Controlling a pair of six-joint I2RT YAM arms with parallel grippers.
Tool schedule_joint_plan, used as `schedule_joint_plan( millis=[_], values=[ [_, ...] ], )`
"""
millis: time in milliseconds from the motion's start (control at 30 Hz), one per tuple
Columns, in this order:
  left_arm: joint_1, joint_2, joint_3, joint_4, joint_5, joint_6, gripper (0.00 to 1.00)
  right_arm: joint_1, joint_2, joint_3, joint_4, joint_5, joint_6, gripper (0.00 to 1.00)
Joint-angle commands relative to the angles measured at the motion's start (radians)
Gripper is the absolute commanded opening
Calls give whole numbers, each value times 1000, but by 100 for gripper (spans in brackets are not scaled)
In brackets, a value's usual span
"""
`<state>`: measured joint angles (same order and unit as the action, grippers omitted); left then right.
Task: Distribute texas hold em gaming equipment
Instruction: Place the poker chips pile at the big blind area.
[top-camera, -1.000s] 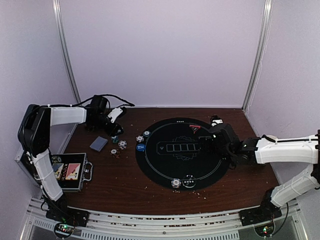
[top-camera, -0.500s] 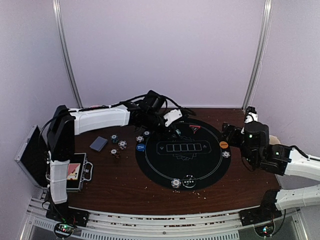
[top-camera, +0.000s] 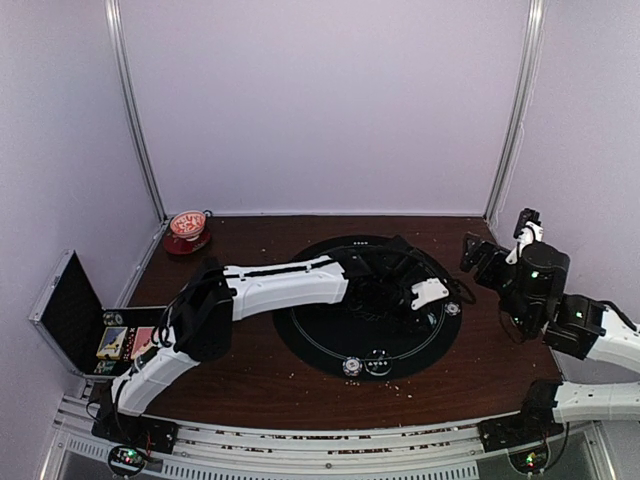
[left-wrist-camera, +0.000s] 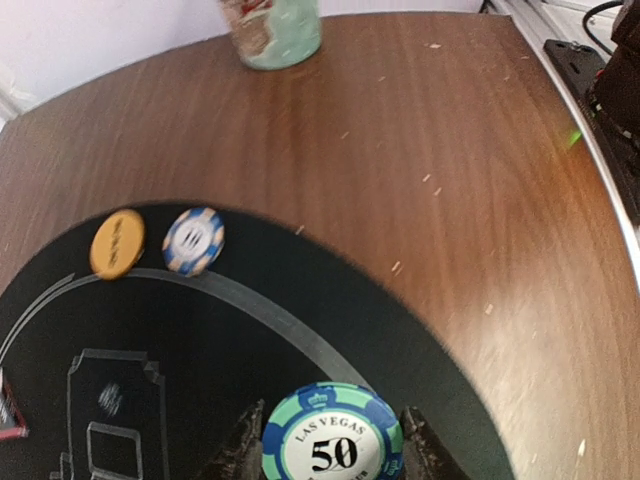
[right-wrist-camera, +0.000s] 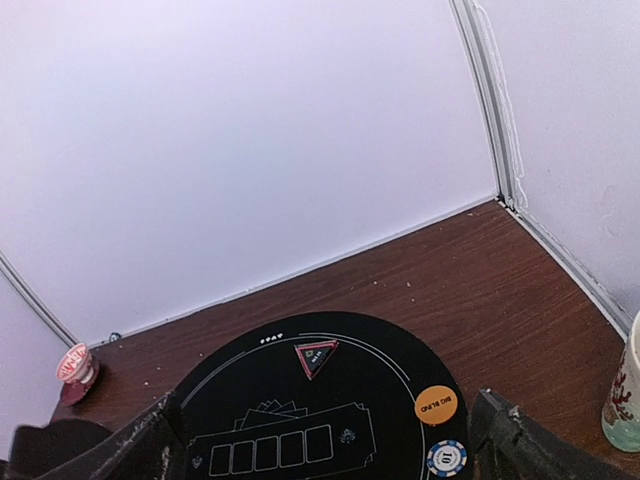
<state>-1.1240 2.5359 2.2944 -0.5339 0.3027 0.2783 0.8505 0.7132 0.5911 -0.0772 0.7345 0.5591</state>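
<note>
The left pincer (left-wrist-camera: 332, 455) is clenched on a teal poker chip (left-wrist-camera: 332, 438), low over the black mat's (left-wrist-camera: 200, 380) right edge near the orange button (left-wrist-camera: 117, 242) and white chip (left-wrist-camera: 194, 240), apparently to stock that seat. The right pincer (right-wrist-camera: 330, 437) gapes empty, held off to one side, likely to leave room.

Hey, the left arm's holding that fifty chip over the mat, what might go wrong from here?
The teal 50 chip is pinched by its rim in the left claw, near the edge of the mat; released, it might roll onto the table. The orange button and white-blue chip lie close ahead, so a low move could nudge them. The right arm sits nearby, so the arms could clash.
</note>
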Motion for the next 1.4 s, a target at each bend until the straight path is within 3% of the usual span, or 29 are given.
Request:
schedule_joint_plan(
  millis=[0,367,900,1367],
  values=[
    [-35,87,145,11,-28,-4,21,-5,-66,-12,-7,-7,15,100],
    [-41,292,358,114,-67,-40,21,-4,-83,-2,-14,-47,18,100],
    [-42,426,445,239,-105,-58,26,-4,-96,-1,-14,-64,11,99],
    [-43,470,453,316,-185,-44,43,-3,-103,-2,-12,-72,7,99]
  ],
)
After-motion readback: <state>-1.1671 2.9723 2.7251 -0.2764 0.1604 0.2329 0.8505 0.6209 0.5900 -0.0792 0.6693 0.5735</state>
